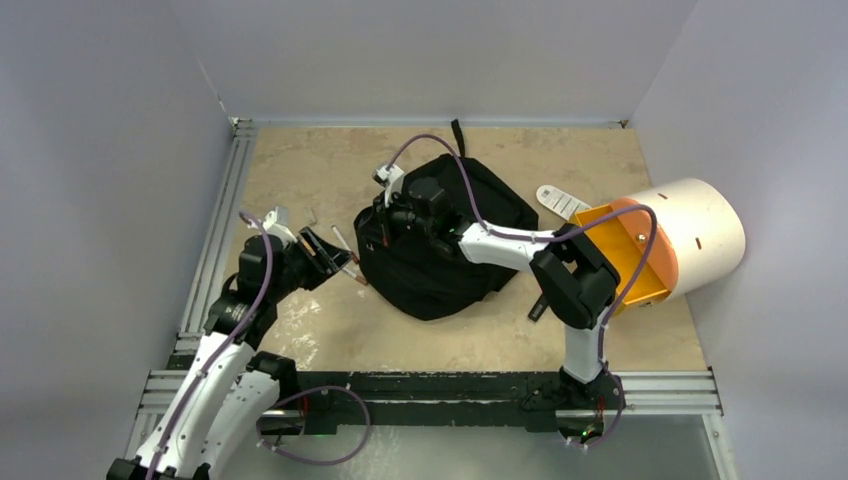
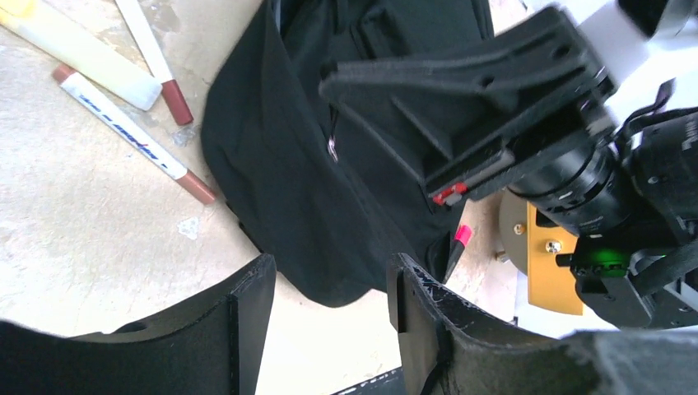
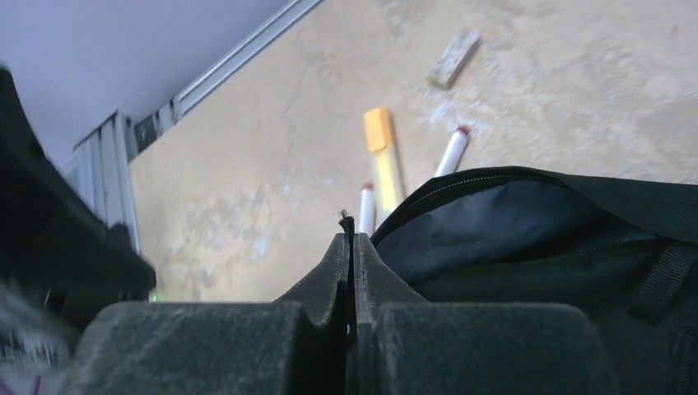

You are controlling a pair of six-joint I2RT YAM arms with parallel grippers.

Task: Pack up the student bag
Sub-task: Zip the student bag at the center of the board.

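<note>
Currently the student bag (image 1: pixel 440 275) lies mid-table with its zip open. The right gripper (image 3: pixel 352 240) is clamped fully closed at the opening's rim; can't tell if it pinches fabric. The left gripper (image 2: pixel 329 276) has its jaws apart with nothing between, just left of the bag, near the pens (image 2: pixel 132 136).

**Clearances around the bag.** The soft black fabric backpack (image 1: pixel 440 285) fills the table's centre. The white right arm (image 1: pixel 500 243) lies across it, with the right gripper (image 3: pixel 352 247) pressed closed at the bag's left rim, so access from above is barred. White markers with red-brown caps (image 2: pixel 132 136) litter the left gap, in front of the parted left gripper (image 2: pixel 329 280). A cream-and-orange cylinder (image 1: pixel 690 235) blocks the right. The beige tabletop (image 1: pixel 300 165) lies free at far left.
</note>
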